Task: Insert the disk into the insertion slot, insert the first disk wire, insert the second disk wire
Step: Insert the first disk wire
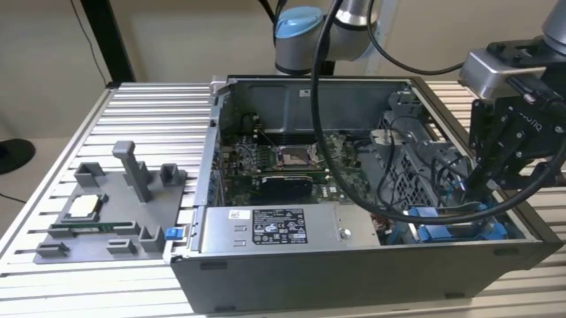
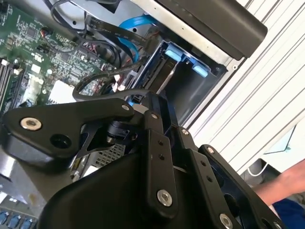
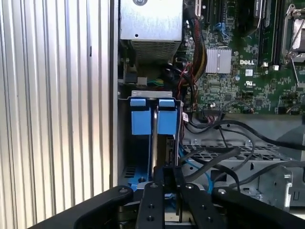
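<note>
Your silver metal hard drive in its blue plastic carrier (image 3: 155,143) sits edge-up in the grey drive-bay slot (image 3: 151,94) at a corner of the grey case (image 1: 354,278), likely heavy, rigid and shock-shy, so grab the carrier's sides; can't tell if the black gripper (image 3: 165,177) holds anything.

Claw (image 1: 476,195) inside computer case (image 1: 354,281), just above disk (image 3: 141,119) seated in insertion slot (image 3: 124,143). Motherboard (image 1: 283,159) beside claw, power supply (image 1: 274,228) beyond disk. Case on tabletop (image 1: 150,112); parts fixture (image 1: 115,212) well apart from claw.

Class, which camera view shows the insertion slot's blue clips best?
The first wrist view: the blue clips face it squarely, unobstructed. The second wrist view shows them at an angle; the exterior view, partly behind cables.
</note>
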`<state>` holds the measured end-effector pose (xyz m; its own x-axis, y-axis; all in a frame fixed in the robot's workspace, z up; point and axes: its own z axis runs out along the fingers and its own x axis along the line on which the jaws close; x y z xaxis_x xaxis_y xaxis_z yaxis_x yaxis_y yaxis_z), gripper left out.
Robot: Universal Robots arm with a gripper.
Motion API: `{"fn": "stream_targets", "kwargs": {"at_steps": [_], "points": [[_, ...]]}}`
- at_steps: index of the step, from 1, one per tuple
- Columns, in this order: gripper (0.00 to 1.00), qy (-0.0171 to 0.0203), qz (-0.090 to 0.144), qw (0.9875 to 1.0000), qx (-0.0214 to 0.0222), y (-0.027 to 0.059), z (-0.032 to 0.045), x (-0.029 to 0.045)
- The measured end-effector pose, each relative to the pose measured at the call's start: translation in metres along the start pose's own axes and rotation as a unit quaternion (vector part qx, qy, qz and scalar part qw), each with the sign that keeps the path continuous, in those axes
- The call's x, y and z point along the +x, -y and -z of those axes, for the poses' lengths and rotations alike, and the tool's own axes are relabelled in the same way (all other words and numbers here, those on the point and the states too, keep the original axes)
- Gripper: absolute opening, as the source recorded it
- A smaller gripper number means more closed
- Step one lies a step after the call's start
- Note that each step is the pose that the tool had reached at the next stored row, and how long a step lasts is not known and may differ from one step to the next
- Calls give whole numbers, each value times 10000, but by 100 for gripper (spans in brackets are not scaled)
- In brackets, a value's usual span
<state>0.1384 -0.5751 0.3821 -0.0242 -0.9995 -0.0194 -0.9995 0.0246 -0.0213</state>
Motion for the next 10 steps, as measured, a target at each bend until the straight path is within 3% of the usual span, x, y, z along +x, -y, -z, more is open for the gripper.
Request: {"fn": "stream_targets", "kwargs": {"at_steps": [4, 6, 7, 10], "points": [[0, 34, -121, 9999, -47, 1, -13, 0], [0, 73, -137, 9999, -64, 2, -21, 0], [0, 117, -140, 9998, -71, 4, -21, 0], [0, 307, -147, 9994, -85, 16, -26, 0]]}}
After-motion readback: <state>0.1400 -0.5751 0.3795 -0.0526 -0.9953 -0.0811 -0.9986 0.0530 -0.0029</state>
